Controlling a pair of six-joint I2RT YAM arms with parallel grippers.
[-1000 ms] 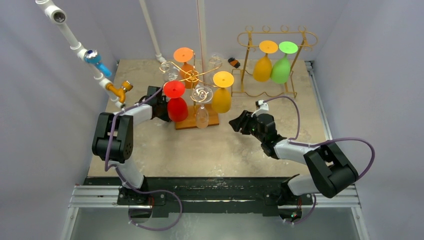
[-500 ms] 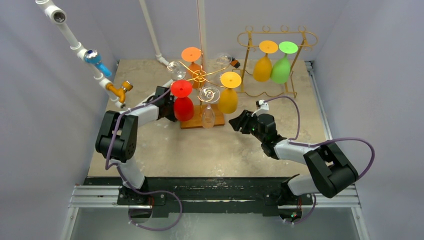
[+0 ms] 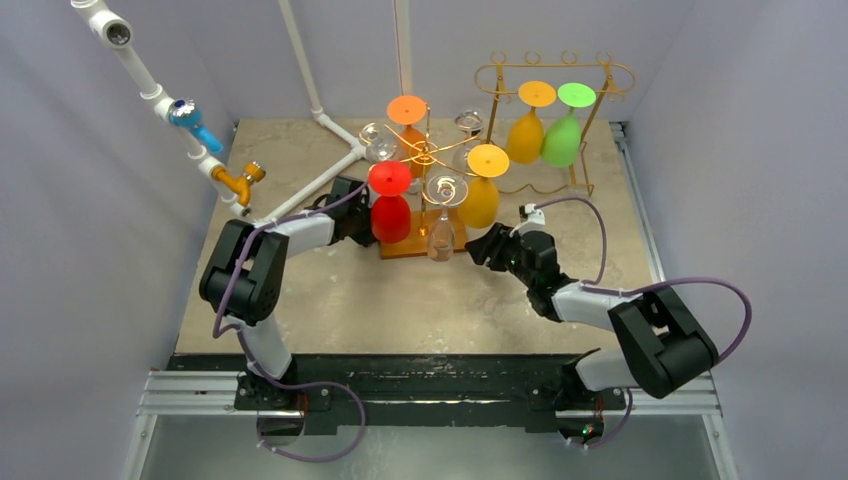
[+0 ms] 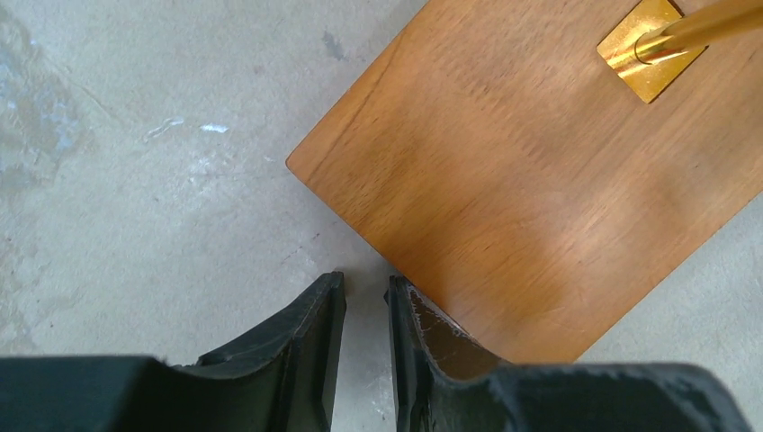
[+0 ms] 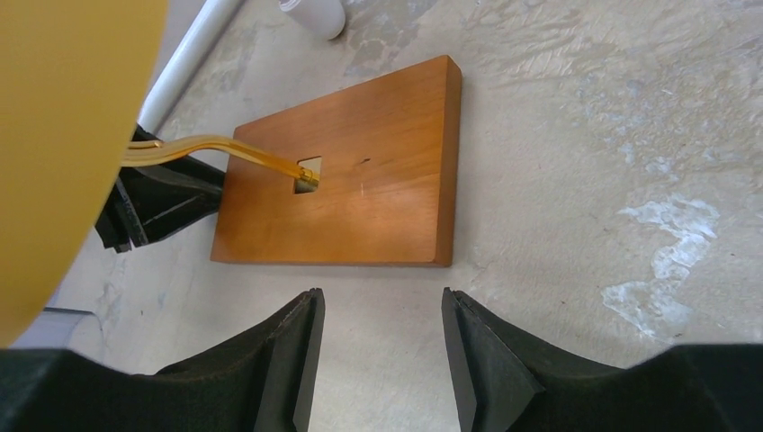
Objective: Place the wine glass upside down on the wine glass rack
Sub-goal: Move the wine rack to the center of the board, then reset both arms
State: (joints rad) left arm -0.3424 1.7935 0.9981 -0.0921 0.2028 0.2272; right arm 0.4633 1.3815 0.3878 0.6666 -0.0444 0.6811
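We judge hanging done: the opaque red wine glass (image 3: 390,212) hangs bowl-down on the gold wire rack (image 3: 432,158). The left gripper (image 4: 364,292), jaws barely apart (empty), touches its rectangular wooden base (image 4: 540,180); the right gripper (image 5: 382,310) gapes empty. Next: withdraw without jostling.

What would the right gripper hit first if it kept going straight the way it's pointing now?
Most likely the rack's wooden base, along its near long edge. The right gripper is open and empty, with only bare table between it and that edge. Height is hard to judge.
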